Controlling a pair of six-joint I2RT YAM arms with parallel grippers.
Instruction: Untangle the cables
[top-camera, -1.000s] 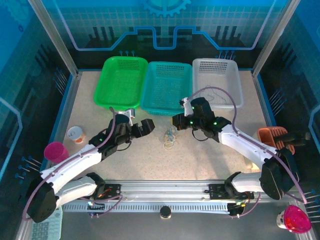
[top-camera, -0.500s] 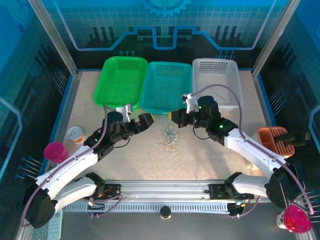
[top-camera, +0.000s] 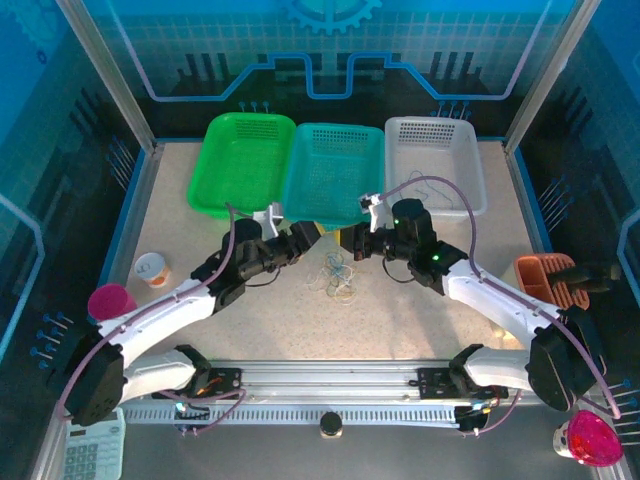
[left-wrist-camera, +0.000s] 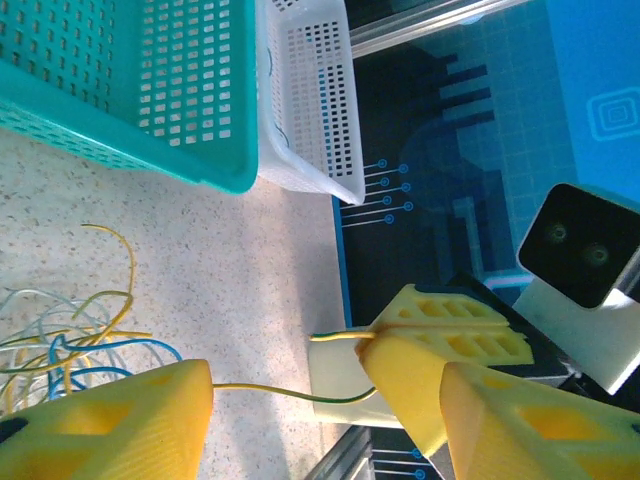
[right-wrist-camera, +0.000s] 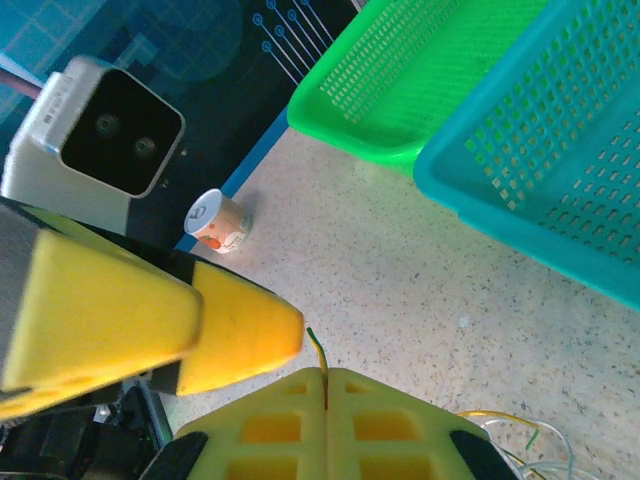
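I see my right hand (right-wrist-camera: 325, 378) clamped on one yellow cable (left-wrist-camera: 285, 391) just in front of the teal basket (left-wrist-camera: 120, 150). My left hand (left-wrist-camera: 325, 382) gapes around that strand. The other cables (top-camera: 340, 275) lie heaped on the bench (top-camera: 400, 320) before the basket.

I have both arms stretched forward and angled inward, so the 2 grippers meet nose to nose. My left arm (top-camera: 160, 320) runs up from the lower left with its wrist rolled to one side. Its left gripper (top-camera: 306, 234) has its jaws parted, and in its wrist view they stand on either side of the right gripper (top-camera: 351, 240). My right arm (top-camera: 500, 300) comes in from the lower right. Its 2 fingers (right-wrist-camera: 270, 430) are pressed flat together, pinching a thin yellow wire (right-wrist-camera: 318, 350) at the tip.
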